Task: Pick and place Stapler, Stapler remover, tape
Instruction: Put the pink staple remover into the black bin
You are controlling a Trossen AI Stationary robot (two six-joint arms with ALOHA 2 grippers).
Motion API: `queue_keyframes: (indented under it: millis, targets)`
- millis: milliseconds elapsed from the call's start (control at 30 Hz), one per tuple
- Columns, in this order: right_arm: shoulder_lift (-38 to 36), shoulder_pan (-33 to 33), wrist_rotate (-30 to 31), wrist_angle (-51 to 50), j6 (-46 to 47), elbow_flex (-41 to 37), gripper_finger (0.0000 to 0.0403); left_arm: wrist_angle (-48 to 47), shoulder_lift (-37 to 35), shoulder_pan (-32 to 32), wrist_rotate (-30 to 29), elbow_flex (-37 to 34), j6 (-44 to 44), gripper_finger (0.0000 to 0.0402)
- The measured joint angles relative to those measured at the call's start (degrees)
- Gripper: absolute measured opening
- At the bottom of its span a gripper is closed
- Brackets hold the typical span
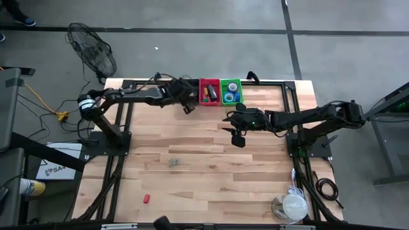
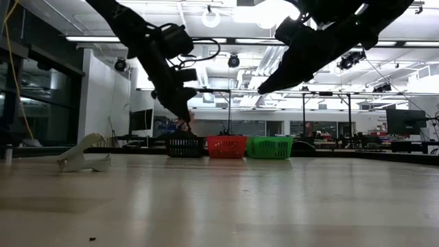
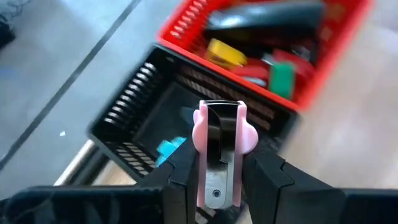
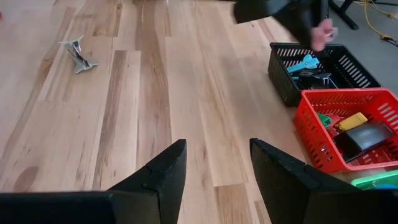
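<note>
Above the black basket (image 3: 134, 118), the pink staple remover (image 3: 219, 152) is clamped between the left gripper (image 3: 219, 186) fingers — beside it stands the red basket (image 3: 323, 68), probably with staplers inside. Right gripper (image 4: 217, 180) hovers over the bare table (image 4: 124, 93), fingers apart and holding nothing — another staple remover (image 4: 78, 55) lies farther off.

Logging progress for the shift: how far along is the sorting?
Done: staplers lie in the red basket, tape rolls in the green basket. In hand: the left gripper holds a pink staple remover over the black basket. Left: a grey remover on the table; the right gripper hangs open.
</note>
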Motion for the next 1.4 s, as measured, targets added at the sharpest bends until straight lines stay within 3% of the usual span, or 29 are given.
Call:
queue_keyframes:
  millis: [367,600,900,1400]
  targets:
    - [0.0,0.0,1.5,0.0,0.0,0.0,0.0172,7.9,0.1,9.4,10.0,0.0,-0.7,0.0084]
    - [0.0,0.0,1.5,0.0,0.0,0.0,0.0172,9.2,4.9,12.6,14.2,1.0,-0.3,0.0084]
    - [0.0,0.0,1.5,0.0,0.1,0.0,0.0172,9.3,11.2,13.7,14.2,6.3,-1.2,0.0084]
    - [0.0,0.0,1.5,-0.4,0.0,0.0,0.0172,4.9,12.2,13.7,12.6,7.1,3.3,0.0084]
